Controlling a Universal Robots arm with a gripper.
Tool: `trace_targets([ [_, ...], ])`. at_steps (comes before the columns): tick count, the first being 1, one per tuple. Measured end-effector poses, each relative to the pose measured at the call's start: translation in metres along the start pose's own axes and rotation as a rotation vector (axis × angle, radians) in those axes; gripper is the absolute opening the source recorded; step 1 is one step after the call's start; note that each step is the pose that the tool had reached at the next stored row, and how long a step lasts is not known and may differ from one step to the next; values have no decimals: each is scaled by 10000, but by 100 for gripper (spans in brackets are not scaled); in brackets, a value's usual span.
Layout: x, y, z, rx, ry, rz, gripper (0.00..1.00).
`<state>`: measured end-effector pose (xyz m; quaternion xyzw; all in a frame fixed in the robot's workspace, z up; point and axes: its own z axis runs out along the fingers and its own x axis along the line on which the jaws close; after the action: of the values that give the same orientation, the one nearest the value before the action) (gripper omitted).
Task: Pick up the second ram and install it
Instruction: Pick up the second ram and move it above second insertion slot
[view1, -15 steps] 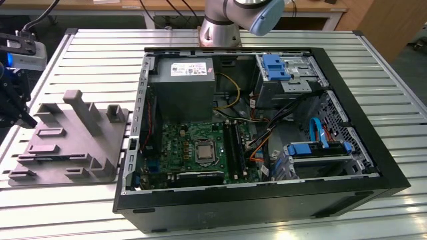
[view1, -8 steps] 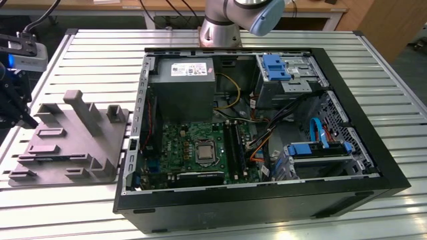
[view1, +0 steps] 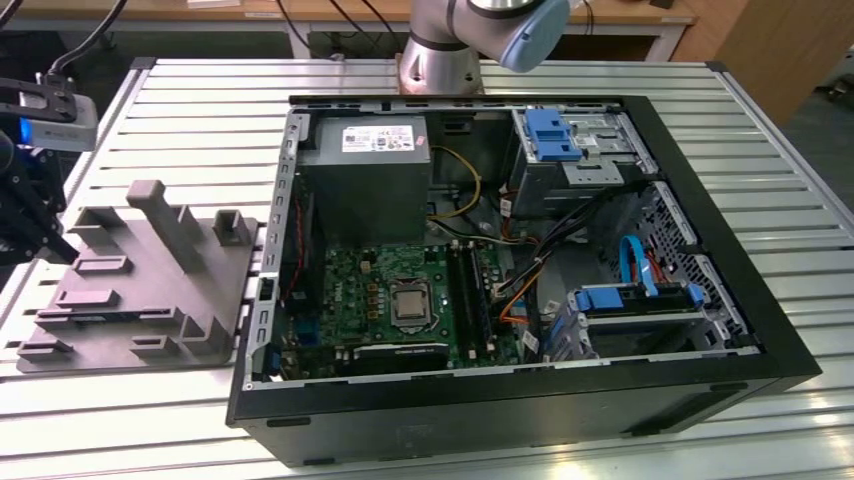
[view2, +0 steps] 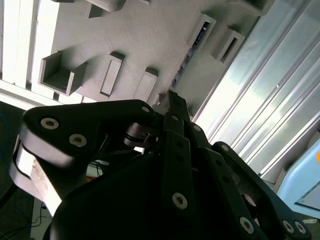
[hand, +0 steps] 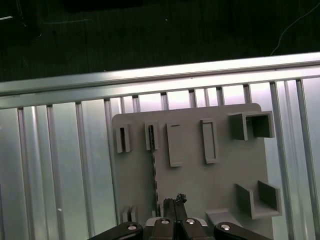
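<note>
Bright, even light on the ribbed silver aluminium table (view1: 174, 110) — glaring white in the second wrist view; the open black computer case (view1: 534, 410) is shadowed inside.

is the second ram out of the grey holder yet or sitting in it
In it: the second ram stands on edge in a slot of the grey holder; the gripper is close by one end.

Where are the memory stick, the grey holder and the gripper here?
memory stick (hand: 153, 170), first wrist view, on its thin dark edge.
grey holder (hand: 200, 185), first wrist view, on its bare flat plate.
gripper (hand: 175, 201), first wrist view, midway between its fingertips.
</note>
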<state>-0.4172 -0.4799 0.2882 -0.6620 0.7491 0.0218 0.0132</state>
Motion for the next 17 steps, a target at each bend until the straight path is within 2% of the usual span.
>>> trace_targets([
  [11,45,-3,96,-1,1,-1,10],
  [17,98,-8,135,0,0,-7,10],
])
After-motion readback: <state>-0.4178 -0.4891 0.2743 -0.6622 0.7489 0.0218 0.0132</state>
